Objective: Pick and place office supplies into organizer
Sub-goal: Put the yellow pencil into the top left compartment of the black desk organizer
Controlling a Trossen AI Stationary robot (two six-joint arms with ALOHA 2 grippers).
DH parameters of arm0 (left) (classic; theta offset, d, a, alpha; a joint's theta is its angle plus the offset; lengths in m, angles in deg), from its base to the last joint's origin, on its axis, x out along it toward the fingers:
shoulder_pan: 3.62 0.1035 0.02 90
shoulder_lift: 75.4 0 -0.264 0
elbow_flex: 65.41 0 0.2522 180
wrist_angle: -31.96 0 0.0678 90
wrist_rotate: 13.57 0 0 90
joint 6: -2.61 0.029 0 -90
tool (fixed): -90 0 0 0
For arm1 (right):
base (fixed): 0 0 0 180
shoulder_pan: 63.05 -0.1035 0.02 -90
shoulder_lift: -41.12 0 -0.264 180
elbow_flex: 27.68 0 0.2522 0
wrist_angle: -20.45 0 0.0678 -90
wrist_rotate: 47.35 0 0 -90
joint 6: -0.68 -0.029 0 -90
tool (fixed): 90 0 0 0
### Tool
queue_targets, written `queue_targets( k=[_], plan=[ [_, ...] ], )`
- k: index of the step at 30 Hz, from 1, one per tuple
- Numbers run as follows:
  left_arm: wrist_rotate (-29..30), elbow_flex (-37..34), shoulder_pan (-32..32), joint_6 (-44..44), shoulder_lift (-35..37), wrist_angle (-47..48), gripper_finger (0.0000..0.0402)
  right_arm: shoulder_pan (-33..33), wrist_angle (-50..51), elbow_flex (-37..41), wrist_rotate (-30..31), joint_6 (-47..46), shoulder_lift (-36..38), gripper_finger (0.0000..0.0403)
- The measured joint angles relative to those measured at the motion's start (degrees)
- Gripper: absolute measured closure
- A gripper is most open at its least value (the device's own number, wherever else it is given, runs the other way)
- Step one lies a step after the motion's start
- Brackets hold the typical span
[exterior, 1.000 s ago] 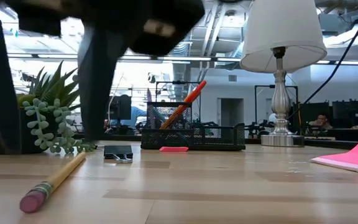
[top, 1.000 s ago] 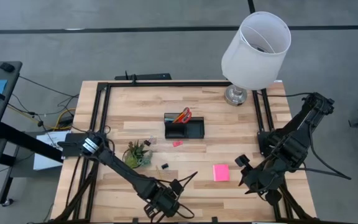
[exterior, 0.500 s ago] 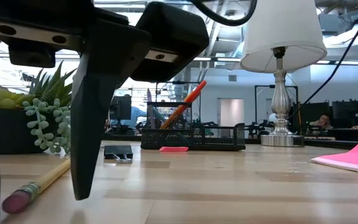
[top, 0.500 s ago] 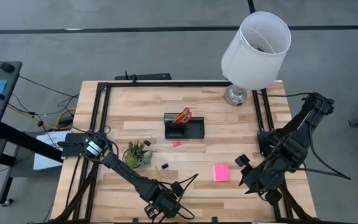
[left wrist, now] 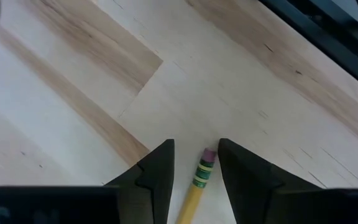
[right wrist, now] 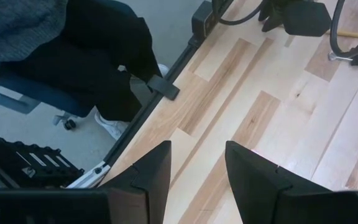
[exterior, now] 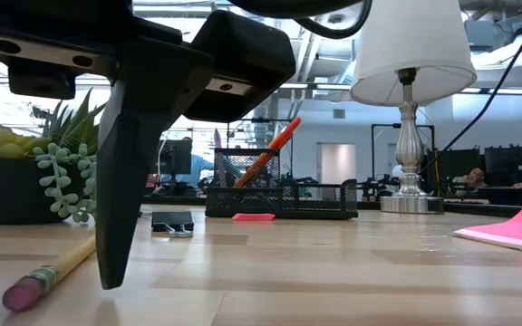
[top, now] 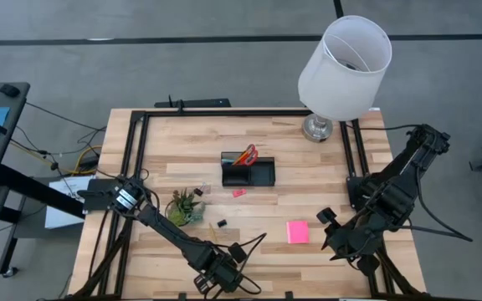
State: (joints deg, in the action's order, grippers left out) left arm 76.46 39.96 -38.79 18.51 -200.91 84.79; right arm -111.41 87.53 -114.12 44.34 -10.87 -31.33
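A yellow pencil with a pink eraser end lies flat on the wood near the table's near edge. My left gripper is open and low over it, one finger on each side of the eraser end, with a gap showing only on the left side. The black organizer stands mid-table with an orange pen and red scissors leaning in its taller box. A pink sticky pad, a pink eraser and a black clip lie on the table. My right gripper is open and empty at the near right.
A small green plant stands left of centre, close to my left arm. A white-shaded lamp stands at the far right corner. A black frame runs around the table. A seated person's legs show beyond the table edge.
My left gripper has come down toward the table around the pencil's eraser end and stays open. The pencil's eraser end has shifted a little toward the table's left.
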Motion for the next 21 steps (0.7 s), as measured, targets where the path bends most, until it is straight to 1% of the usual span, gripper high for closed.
queue_targets(
  k=[3,10,12,14,18,21],
  plan=[
    [-0.76,-0.04,0.02,0.31,-0.02,0.14,0.0295,0.0,-0.04,0.0,0.0,0.0,0.0,0.0255],
    [-1.27,-0.13,-0.04,-0.23,-0.04,-0.2,0.0376,0.0,-0.09,0.0,0.0,0.01,0.0,0.0255],
    [-1.23,-0.13,-0.02,-0.42,-0.04,-0.2,0.0392,0.0,-0.09,0.0,0.0,0.01,0.0,0.0255],
    [-0.46,-0.13,0.04,-0.54,-0.04,-0.28,0.0394,0.0,-0.11,0.0,-0.01,0.02,0.0,0.0255],
    [0.22,-0.13,0.58,-0.59,-0.11,-0.49,0.0385,0.0,-0.09,0.0,-0.02,0.02,0.0,0.0255],
    [0.29,-0.14,1.16,-0.59,-0.11,-0.76,0.0392,0.0,-0.09,0.0,-0.02,0.02,0.0,0.0255]
  ],
)
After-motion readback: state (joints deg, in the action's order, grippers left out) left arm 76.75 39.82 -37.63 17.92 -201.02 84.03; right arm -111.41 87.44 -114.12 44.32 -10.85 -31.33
